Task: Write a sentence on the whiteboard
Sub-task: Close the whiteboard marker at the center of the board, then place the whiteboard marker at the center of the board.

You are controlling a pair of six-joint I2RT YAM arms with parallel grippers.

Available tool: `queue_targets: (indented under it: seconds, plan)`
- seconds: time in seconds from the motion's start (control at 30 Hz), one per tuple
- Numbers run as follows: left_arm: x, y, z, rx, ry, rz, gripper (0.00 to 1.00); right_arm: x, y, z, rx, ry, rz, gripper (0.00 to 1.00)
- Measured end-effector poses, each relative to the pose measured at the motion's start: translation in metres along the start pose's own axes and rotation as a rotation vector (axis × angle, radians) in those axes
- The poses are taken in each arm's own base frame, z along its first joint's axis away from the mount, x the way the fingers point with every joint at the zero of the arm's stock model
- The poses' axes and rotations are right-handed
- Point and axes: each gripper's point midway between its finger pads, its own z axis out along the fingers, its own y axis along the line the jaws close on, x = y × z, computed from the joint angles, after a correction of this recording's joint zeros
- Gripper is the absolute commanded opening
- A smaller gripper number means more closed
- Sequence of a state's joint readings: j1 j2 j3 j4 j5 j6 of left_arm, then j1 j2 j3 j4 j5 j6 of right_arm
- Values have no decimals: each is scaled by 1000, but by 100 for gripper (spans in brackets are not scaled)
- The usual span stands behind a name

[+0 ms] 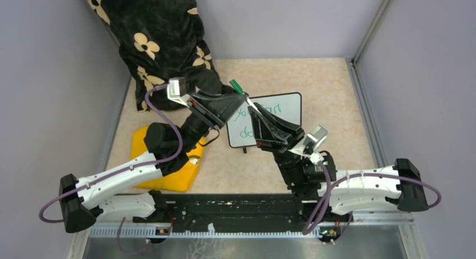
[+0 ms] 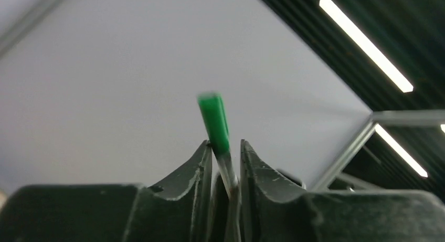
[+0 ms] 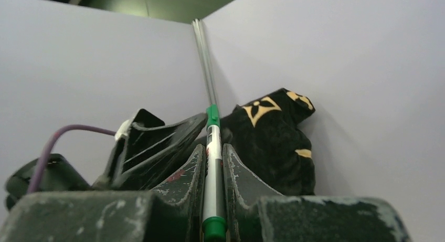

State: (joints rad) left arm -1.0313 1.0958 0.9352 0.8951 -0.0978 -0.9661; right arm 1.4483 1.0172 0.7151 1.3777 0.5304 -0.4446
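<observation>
The whiteboard (image 1: pixel 283 121) lies flat on the table, mid-right. The green sentence (image 1: pixel 274 108) is on it, and both grippers hide part of it. A white marker with a green cap (image 1: pixel 236 86) is held over the board's left end. My left gripper (image 1: pixel 238 99) is slightly open around the marker near its capped end. The cap (image 2: pixel 214 122) sticks up between the fingers in the left wrist view. My right gripper (image 1: pixel 252 109) is shut on the marker's white barrel (image 3: pixel 212 166). The left gripper (image 3: pixel 157 142) also shows in the right wrist view, at the cap.
A black cloth with yellow flowers (image 1: pixel 163 40) is heaped at the back left corner. A yellow pad (image 1: pixel 168 172) lies under the left arm. Grey walls close in the table on three sides.
</observation>
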Motion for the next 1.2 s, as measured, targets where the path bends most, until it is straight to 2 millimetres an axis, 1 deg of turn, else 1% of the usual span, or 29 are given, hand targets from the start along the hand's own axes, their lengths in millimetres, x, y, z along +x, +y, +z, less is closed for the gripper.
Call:
queue_targets:
  seconds: [0.1, 0.17, 0.23, 0.4, 0.6, 0.73, 0.87, 1.0, 1.2]
  plan:
    - [33, 9, -16, -31, 113, 4, 46, 12, -3, 0, 10, 43, -37, 0]
    - [41, 12, -20, -40, 144, 15, 52, 18, -4, -1, 15, 66, -51, 0]
    - [42, 15, -22, -51, 153, 32, 55, 21, -4, -1, 14, 76, -60, 0]
    - [40, 17, -29, -70, 161, 71, 59, 25, -3, -2, 7, 92, -64, 0]
    - [19, 13, -28, -65, 114, 106, 64, 24, -1, -3, -8, 100, -51, 0]
    - [6, 18, -26, -71, 88, 117, 63, 22, 0, -3, -17, 102, -41, 0]
    - [1, 18, -24, -51, 88, 99, 60, 22, 1, -3, -17, 102, -33, 0]
    - [3, 17, -23, -28, 104, 76, 59, 23, 1, -4, -20, 108, -35, 0]
    - [14, 20, -23, -13, 145, 49, 53, 25, 2, -4, -22, 114, -38, 0]
